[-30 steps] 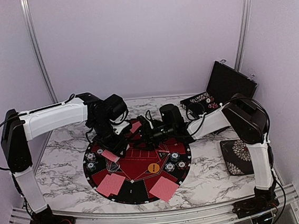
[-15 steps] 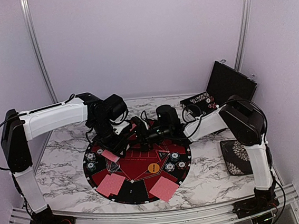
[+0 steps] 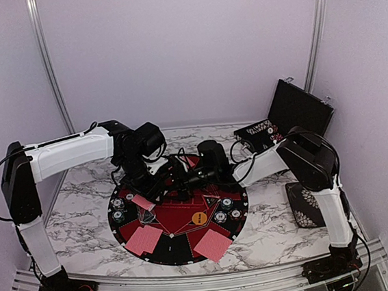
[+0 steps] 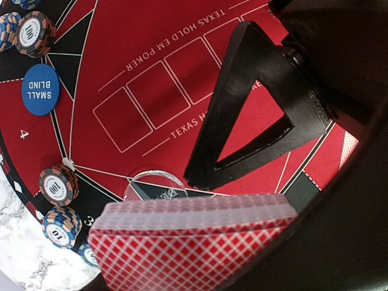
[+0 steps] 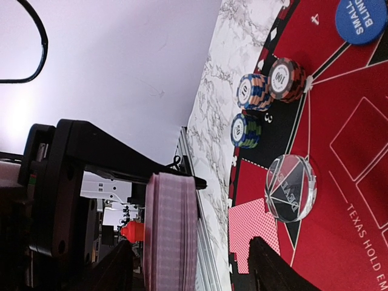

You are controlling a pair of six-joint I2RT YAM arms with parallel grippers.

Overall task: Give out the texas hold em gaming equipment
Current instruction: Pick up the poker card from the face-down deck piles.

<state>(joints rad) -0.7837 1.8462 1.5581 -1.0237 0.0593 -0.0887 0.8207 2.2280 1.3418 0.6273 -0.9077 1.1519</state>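
My left gripper (image 4: 194, 242) is shut on a deck of red-backed playing cards (image 4: 182, 257), held above the round red and black poker mat (image 3: 177, 209). In the right wrist view the deck (image 5: 173, 230) shows edge-on between the spread fingers of my right gripper (image 5: 194, 270), which is open and does not touch it. One right finger (image 4: 242, 115) crosses the left wrist view. Striped chip stacks (image 4: 59, 185) (image 5: 286, 79), a blue small-blind disc (image 4: 40, 90), a clear dealer disc (image 5: 291, 187) and an orange disc (image 3: 200, 218) lie on the mat. Face-down cards (image 3: 145, 238) (image 3: 212, 244) lie near its front edge.
An open black hinged case (image 3: 290, 112) stands at the back right. A dark flower-patterned tray (image 3: 308, 203) lies on the marble table by the right arm. Both arms meet over the mat's far half.
My right arm has reached left across the mat until its fingers flank the deck, and its jaws have narrowed slightly. The left arm and the deck have stayed still.
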